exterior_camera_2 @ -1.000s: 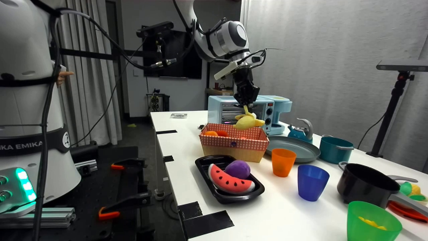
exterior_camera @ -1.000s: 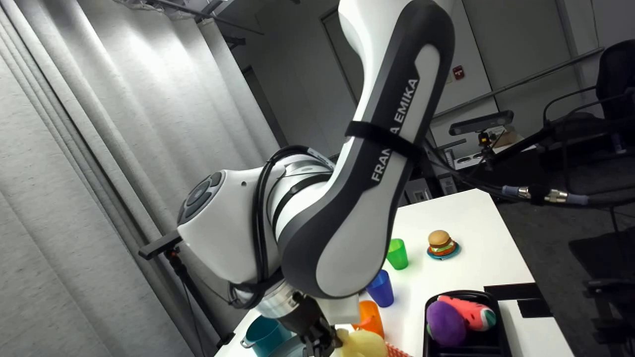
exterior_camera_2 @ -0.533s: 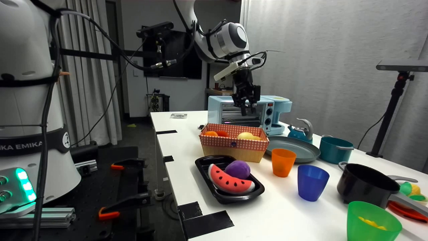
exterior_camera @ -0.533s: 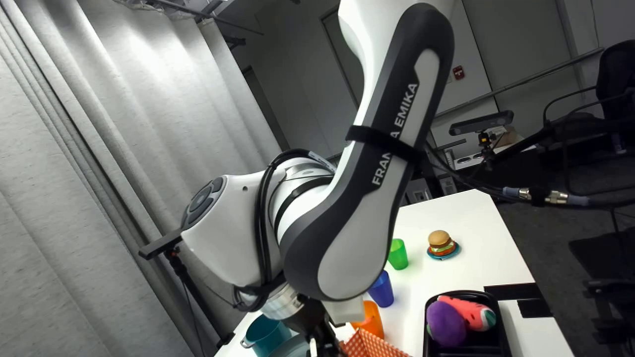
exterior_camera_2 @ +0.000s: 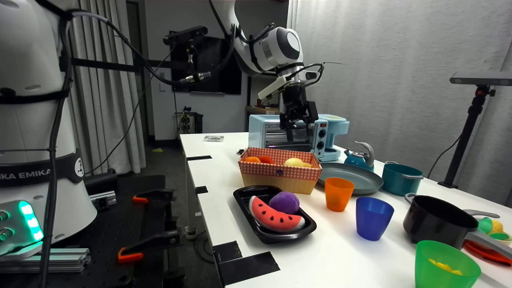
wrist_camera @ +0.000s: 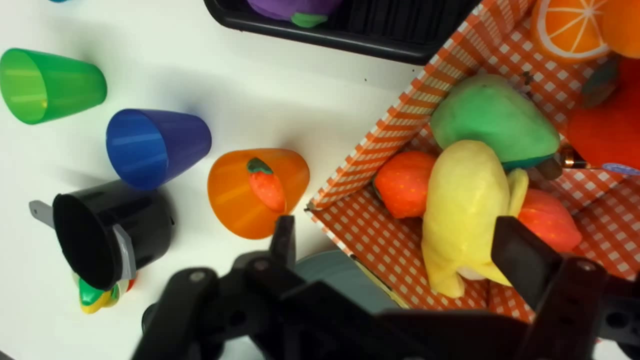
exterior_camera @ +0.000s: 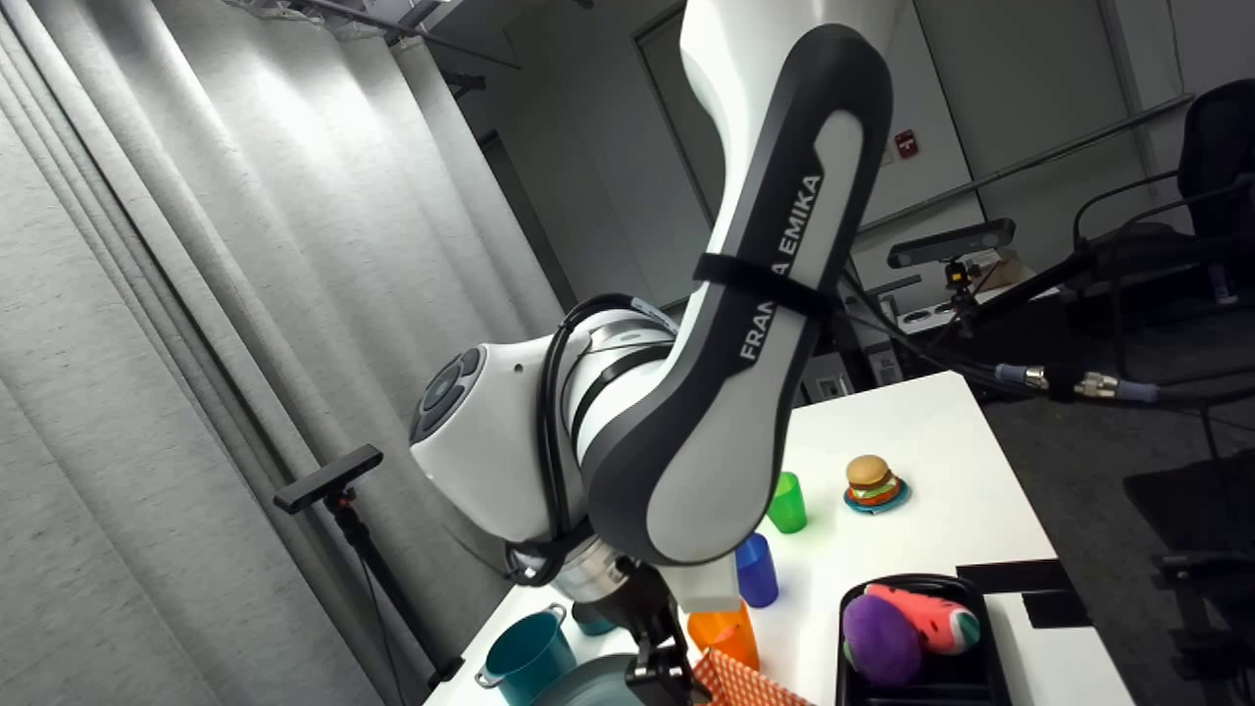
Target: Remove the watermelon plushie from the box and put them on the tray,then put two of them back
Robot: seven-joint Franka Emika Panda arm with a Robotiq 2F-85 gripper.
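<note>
One watermelon plushie (exterior_camera_2: 276, 218), red with black seeds, lies on the black tray (exterior_camera_2: 268, 239) beside a purple plushie (exterior_camera_2: 285, 202). The same watermelon plushie (exterior_camera: 931, 620) shows in an exterior view with its green end, but it is out of the wrist view. Behind the tray stands the checked box (exterior_camera_2: 276, 182), where a yellow banana plushie (wrist_camera: 465, 210) rests on other soft toys. My gripper (wrist_camera: 400, 242) hangs above the box with its jaws wide apart and nothing held. In an exterior view the gripper (exterior_camera_2: 300, 130) is clear of the box rim.
Orange (exterior_camera_2: 339, 194), blue (exterior_camera_2: 374, 218) and green (exterior_camera_2: 446, 264) cups line the table near a black pot (exterior_camera_2: 436, 220). A grey plate (exterior_camera_2: 356, 178) sits beside the box. Behind it is a light-blue toaster oven (exterior_camera_2: 260, 128). A toy burger (exterior_camera: 871, 476) lies farther off.
The jaws have opened and the yellow banana plushie has dropped from them into the box. Since then the gripper has shifted a little to the right in both exterior views.
</note>
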